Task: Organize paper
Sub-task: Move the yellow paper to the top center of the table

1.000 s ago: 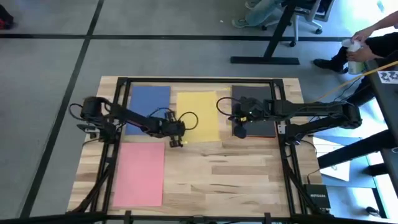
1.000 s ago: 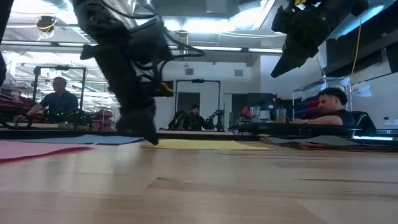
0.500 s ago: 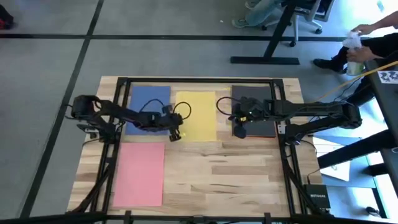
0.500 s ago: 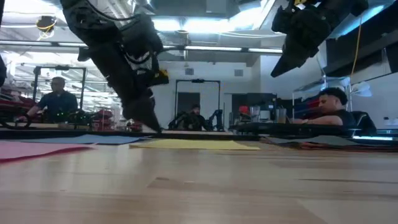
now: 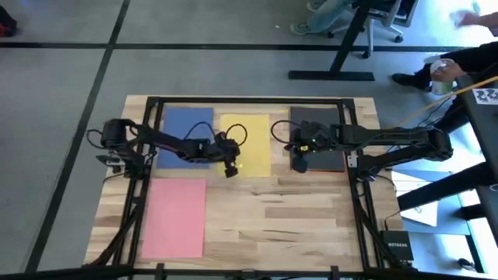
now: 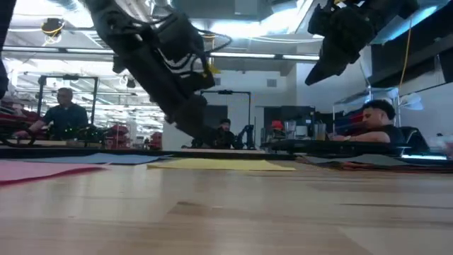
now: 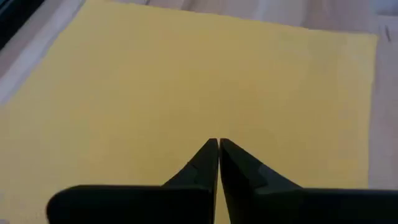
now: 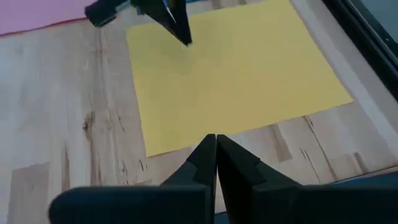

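Four sheets of paper lie flat on the wooden table: blue (image 5: 185, 128) at the far left, yellow (image 5: 249, 136) beside it, dark grey (image 5: 319, 128) at the far right, and pink (image 5: 173, 216) at the near left. An orange strip (image 5: 323, 170) shows along the dark grey sheet's near edge. My left gripper (image 5: 231, 169) is shut over the yellow sheet (image 7: 186, 74) near its near left corner, and it also shows in the right wrist view (image 8: 185, 40). My right gripper (image 5: 299, 165) is shut, hanging high (image 6: 315, 74) over the dark grey sheet's near left corner and holding nothing. My left gripper points its shut fingertips (image 7: 208, 152) down and slanting at the yellow sheet's near left part (image 8: 177, 62). I cannot tell whether the tips touch the paper or stand just above it.
Black frame rails (image 5: 148, 155) run along the table's left, right and far sides. Bare wood (image 5: 288, 225) fills the near right of the table. People sit beyond the table (image 6: 375, 117), and one sits off its far right corner (image 5: 467, 58).
My left gripper, shut throughout, went from the yellow sheet's near left corner a little toward the far edge, then right, farther onto the sheet. The yellow sheet has slid slightly toward the blue sheet, still flat on the table.
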{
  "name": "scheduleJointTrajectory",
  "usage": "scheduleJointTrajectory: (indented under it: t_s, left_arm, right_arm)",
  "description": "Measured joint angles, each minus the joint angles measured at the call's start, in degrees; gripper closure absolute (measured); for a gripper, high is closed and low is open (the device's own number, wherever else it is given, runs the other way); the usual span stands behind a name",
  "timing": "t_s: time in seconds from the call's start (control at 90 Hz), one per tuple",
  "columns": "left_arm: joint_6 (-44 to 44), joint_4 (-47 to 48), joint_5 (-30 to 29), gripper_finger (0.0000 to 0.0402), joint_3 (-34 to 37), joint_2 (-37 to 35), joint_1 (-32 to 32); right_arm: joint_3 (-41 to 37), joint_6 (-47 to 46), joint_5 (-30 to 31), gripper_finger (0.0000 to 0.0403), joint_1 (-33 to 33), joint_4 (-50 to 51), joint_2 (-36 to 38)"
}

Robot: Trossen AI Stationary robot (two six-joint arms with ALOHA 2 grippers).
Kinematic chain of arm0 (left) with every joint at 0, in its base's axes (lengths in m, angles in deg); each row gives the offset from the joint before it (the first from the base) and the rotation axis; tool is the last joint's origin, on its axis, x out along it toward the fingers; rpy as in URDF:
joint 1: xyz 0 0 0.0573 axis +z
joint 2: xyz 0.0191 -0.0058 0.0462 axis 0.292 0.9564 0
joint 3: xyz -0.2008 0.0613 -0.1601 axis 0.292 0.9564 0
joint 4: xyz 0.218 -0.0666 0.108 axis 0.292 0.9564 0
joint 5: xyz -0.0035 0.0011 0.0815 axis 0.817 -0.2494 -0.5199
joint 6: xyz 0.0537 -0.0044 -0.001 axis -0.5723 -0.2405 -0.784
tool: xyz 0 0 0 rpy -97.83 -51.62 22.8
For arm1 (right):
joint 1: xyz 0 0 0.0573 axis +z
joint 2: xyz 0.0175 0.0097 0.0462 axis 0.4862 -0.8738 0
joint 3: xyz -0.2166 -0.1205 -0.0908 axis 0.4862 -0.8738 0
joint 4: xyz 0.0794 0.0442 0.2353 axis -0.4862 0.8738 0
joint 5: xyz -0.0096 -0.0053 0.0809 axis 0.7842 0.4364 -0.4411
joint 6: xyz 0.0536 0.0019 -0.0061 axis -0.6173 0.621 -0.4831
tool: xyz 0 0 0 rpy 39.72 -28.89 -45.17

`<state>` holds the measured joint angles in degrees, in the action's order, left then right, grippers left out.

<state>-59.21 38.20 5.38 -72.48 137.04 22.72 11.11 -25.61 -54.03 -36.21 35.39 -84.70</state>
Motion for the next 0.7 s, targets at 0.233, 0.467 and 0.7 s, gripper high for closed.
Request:
scheduleJointTrajectory:
  t_s: [0.233,0.467,0.7]
  left_arm:
    - [0.58,-0.79,-1.62,0.0402,-0.89,4.84,1.51]
    - [-0.05,-1.28,-1.83,0.0401,-0.64,5.94,3.11]
    - [-1.61,-1.73,-1.81,0.0401,-0.64,6.16,6.27]
  right_arm:
    - [0.00,-0.02,-0.01,0.0403,0.00,0.61,0.00]
    - [0.00,-0.02,-0.01,0.0403,0.00,0.86,0.00]
    - [0.00,-0.11,-0.01,0.0403,0.00,0.90,0.00]
